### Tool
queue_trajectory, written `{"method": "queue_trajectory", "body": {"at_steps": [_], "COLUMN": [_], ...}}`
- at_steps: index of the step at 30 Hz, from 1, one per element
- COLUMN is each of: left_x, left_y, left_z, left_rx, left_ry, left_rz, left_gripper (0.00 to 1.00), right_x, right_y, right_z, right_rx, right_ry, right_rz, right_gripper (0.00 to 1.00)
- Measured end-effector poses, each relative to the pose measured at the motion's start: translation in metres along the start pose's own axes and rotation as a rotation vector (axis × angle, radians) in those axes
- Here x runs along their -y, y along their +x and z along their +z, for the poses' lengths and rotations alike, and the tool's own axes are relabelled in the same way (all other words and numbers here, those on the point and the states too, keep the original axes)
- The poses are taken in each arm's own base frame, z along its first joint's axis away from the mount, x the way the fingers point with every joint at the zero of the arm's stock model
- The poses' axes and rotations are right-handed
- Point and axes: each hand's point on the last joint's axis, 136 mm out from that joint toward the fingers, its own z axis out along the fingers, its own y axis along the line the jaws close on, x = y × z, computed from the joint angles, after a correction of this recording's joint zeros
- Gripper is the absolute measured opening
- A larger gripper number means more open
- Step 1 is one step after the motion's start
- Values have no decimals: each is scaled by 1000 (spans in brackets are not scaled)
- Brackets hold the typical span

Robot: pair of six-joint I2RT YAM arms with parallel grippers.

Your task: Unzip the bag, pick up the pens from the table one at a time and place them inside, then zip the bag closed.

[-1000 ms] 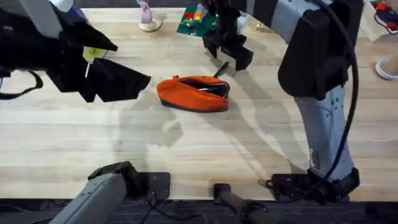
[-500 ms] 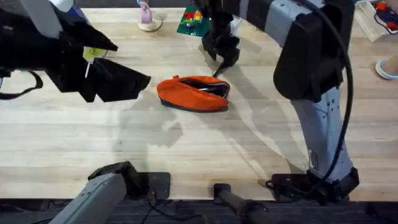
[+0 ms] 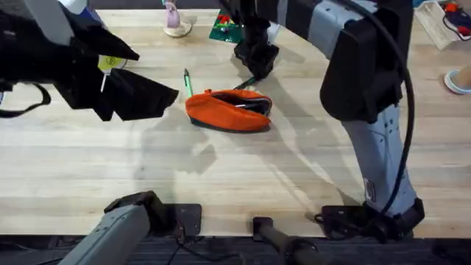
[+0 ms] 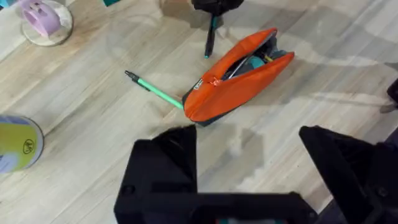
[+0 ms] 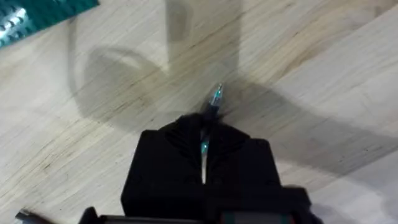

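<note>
Black pen (image 5: pixel 212 106) barrel hidden inside right claw (image 5: pixel 203 146).

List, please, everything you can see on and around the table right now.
orange fabric pencil pouch: one, orange with grey base, mid-table, zipper open
green-barrelled pen: one, green, on the table at the pouch's left end
dark teal-tipped pen: one, held behind the pouch
lilac object on a round base: one, far edge
green studded plate: one, far edge
light wooden table: one
left claw: black, open
right claw: black, shut on the dark pen
</note>
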Motion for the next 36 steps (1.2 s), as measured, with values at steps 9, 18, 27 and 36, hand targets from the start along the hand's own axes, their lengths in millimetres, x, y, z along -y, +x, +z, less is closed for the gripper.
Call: {"method": "queue_trajectory", "body": {"at_steps": [9, 18, 27, 36], "left_x": [0, 0, 0, 0], "left_y": [0, 0, 0, 0], "left_z": [0, 0, 0, 0], "left_rx": [0, 0, 0, 0], "left_ry": [0, 0, 0, 0], "left_rz": [0, 0, 0, 0], "left_gripper": [993, 994, 994, 994], "right_x": [7, 34, 50, 69], "right_y": [0, -5, -13, -27], "right_z": [0, -2, -22, -30], "right_rx": [1, 42, 55, 111], "right_ry": [28, 155, 209, 288], "right_rz": [-5, -32, -4, -16], "right_gripper": [31, 31, 31, 31]}}
